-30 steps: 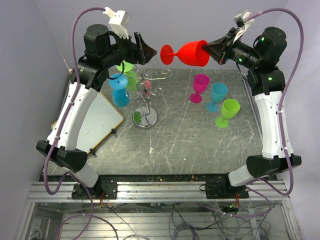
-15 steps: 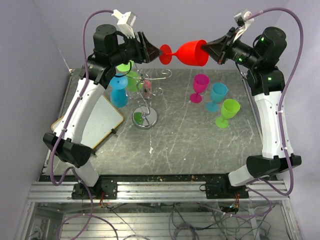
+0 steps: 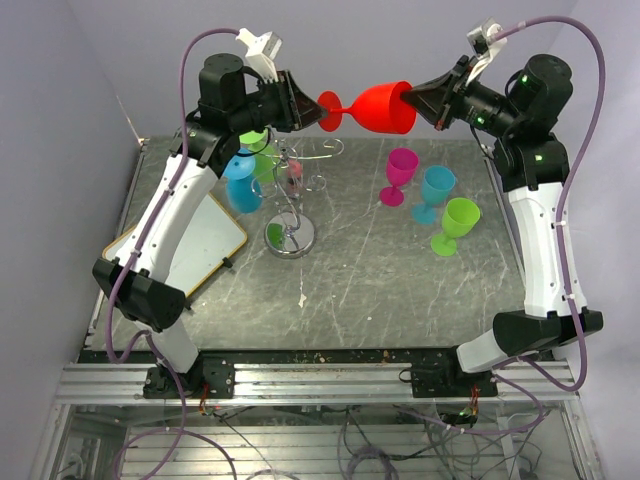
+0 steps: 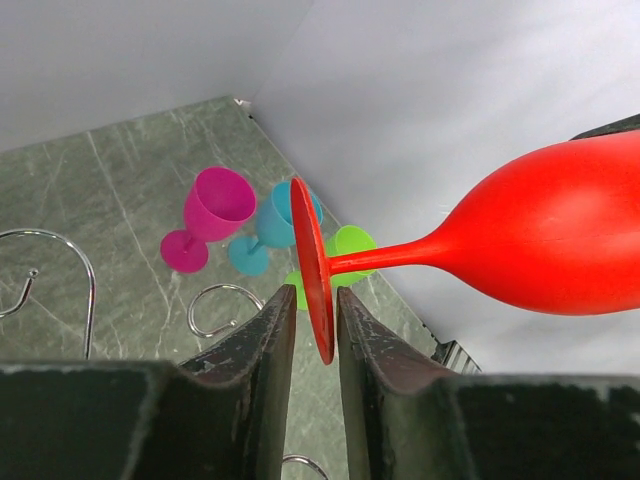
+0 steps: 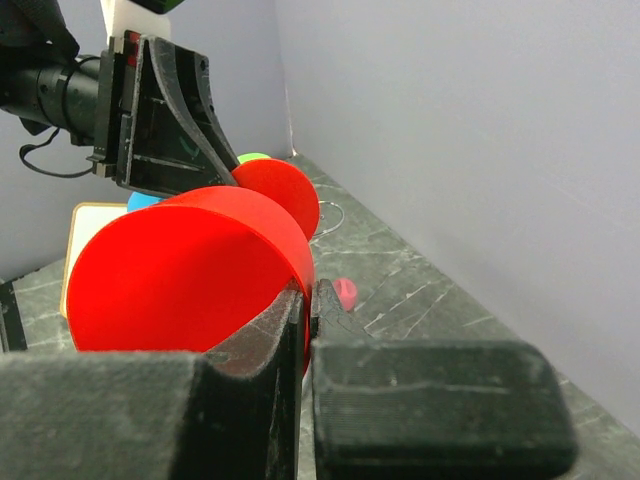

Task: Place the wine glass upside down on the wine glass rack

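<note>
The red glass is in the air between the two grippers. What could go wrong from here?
1. The left gripper has only the thin foot of the red wine glass between its jaws, so the glass may slip or swing.
2. The right gripper pinches just the bowl's rim. If it releases too early, the glass could fall onto the table.
3. A blue glass and a green glass are already at the wine glass rack and may get knocked.
</note>
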`<action>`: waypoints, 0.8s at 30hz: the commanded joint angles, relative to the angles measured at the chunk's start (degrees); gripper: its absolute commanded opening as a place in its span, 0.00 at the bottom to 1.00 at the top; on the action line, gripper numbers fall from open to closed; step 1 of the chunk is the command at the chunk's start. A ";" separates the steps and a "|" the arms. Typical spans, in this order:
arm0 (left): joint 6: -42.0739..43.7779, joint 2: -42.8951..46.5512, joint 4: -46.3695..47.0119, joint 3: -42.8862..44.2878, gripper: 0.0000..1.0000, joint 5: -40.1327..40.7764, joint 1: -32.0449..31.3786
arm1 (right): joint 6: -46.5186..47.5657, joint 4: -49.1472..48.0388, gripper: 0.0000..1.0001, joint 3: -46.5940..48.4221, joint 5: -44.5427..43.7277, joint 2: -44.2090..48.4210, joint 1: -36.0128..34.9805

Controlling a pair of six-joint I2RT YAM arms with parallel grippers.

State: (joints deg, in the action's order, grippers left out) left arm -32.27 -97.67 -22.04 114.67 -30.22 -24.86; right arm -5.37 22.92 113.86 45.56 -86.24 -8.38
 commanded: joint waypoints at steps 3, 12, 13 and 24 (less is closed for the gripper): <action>-1.05 -0.63 2.85 0.23 0.29 -2.38 -0.60 | -0.68 -2.28 0.00 -0.40 0.76 1.45 -0.25; -0.54 -0.32 3.06 0.90 0.07 -2.24 -0.71 | -0.04 -2.26 0.00 -1.21 1.81 1.51 -0.27; -0.45 -0.11 3.18 0.90 0.07 -2.14 -0.71 | 0.11 -2.17 0.00 -1.35 2.11 1.55 -0.24; 3.38 1.89 1.48 2.65 0.07 1.14 0.46 | 4.27 0.69 0.35 -2.27 1.33 3.08 -0.23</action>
State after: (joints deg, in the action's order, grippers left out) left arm -30.55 -97.84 -21.04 114.78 -30.26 -25.15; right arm -3.31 22.55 112.29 47.11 -85.34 -8.38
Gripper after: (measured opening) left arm 0.083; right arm 0.315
